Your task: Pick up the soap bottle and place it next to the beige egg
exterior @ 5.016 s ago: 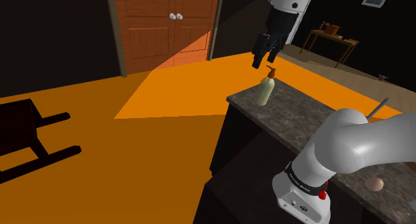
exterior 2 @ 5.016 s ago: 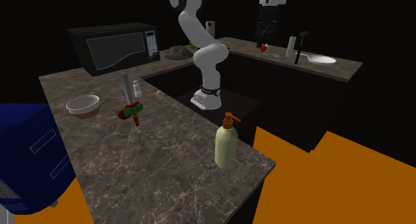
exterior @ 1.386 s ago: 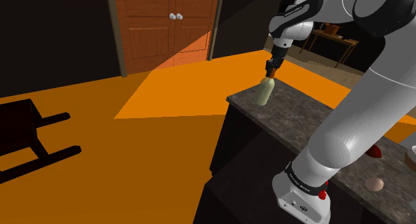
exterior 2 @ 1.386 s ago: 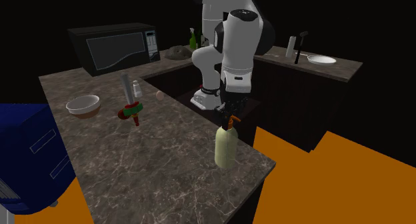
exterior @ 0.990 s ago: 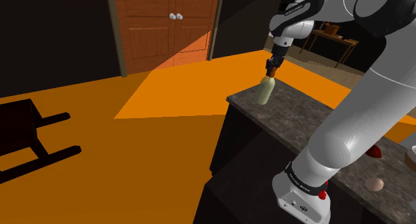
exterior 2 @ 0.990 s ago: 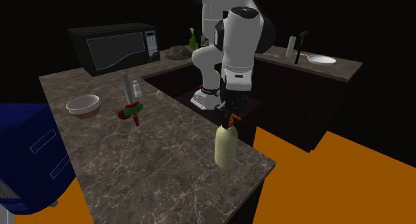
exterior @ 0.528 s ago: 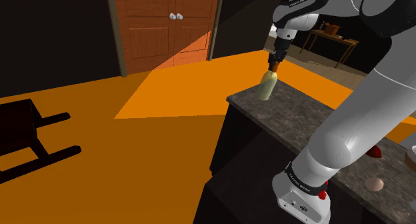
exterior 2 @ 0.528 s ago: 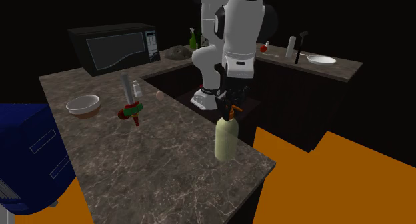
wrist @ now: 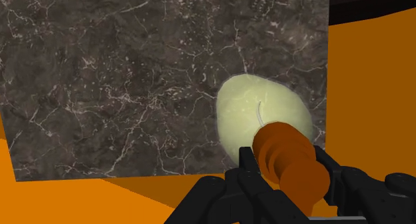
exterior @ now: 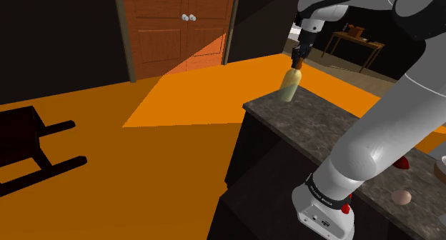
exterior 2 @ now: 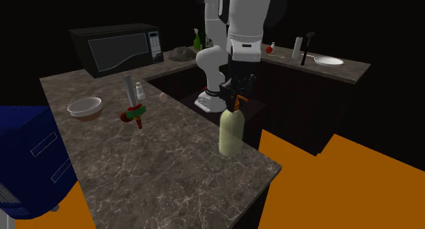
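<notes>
The soap bottle [exterior: 289, 86] is pale yellow-green with an orange pump top. My gripper [exterior: 297, 58] is shut on that pump and holds the bottle just above the near corner of the dark marble counter [exterior: 336, 128]. In the second exterior view the bottle [exterior 2: 231, 133] hangs under the gripper [exterior 2: 236, 102] over the counter's end. The wrist view looks down on the bottle [wrist: 261, 115], with the gripper [wrist: 288, 171] clasping the orange pump. The beige egg [exterior: 402, 196] lies on the counter far off by the stand, and is small in the second exterior view as the egg [exterior 2: 162, 96].
A bowl [exterior 2: 85, 108], a shaker [exterior 2: 139, 91] and a red-and-green utensil [exterior 2: 133, 112] lie on the counter left of the egg in the second exterior view. A microwave [exterior 2: 116, 49] stands at the back. The counter edge drops to orange floor [exterior: 107, 174]. A wooden door [exterior: 179, 28] is beyond.
The gripper has risen with the pump in its grip, lifting the bottle a little off the counter and slightly toward the shoulder view's right.
</notes>
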